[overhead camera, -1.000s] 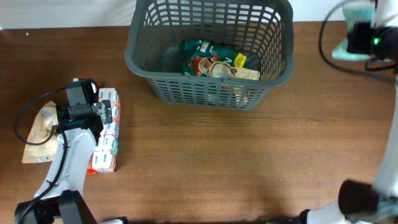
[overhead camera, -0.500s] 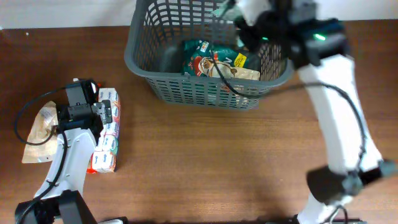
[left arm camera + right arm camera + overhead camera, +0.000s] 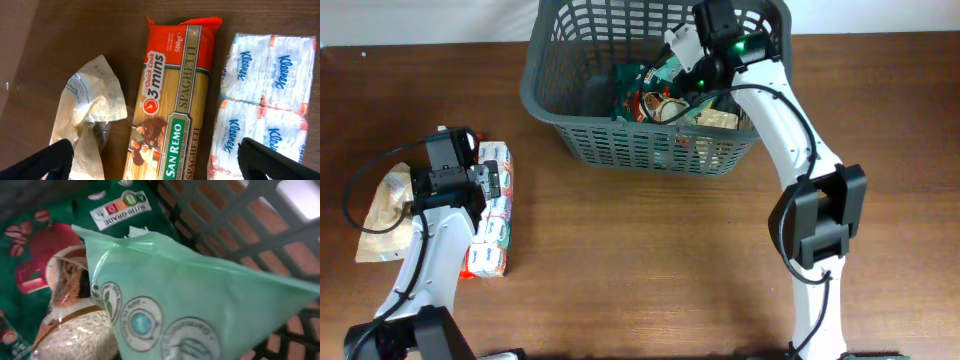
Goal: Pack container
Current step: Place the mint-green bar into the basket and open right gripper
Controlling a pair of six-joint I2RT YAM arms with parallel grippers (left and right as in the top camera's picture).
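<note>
The dark grey lattice basket (image 3: 620, 145) stands at the back of the table. In it lie a dark green coffee packet (image 3: 638, 78) and a rice packet (image 3: 715, 118). My right gripper (image 3: 692, 62) reaches into the basket and is shut on a light green packet (image 3: 200, 305), held just above the coffee packet (image 3: 45, 235) and the rice packet (image 3: 75, 335). Its fingers are hidden behind the packet. My left gripper (image 3: 160, 167) is open, above a San Remo spaghetti pack (image 3: 175, 100) at the left of the table.
A Kleenex tissue pack (image 3: 265, 100) lies right of the spaghetti and shows in the overhead view (image 3: 495, 210). A crumpled paper bag (image 3: 90, 115) lies to its left, near the table's left edge (image 3: 385, 215). The basket wall (image 3: 235, 235) is close behind the green packet.
My right arm has swung from the far right of the table into the basket, carrying the light green packet. The left arm has not moved.
</note>
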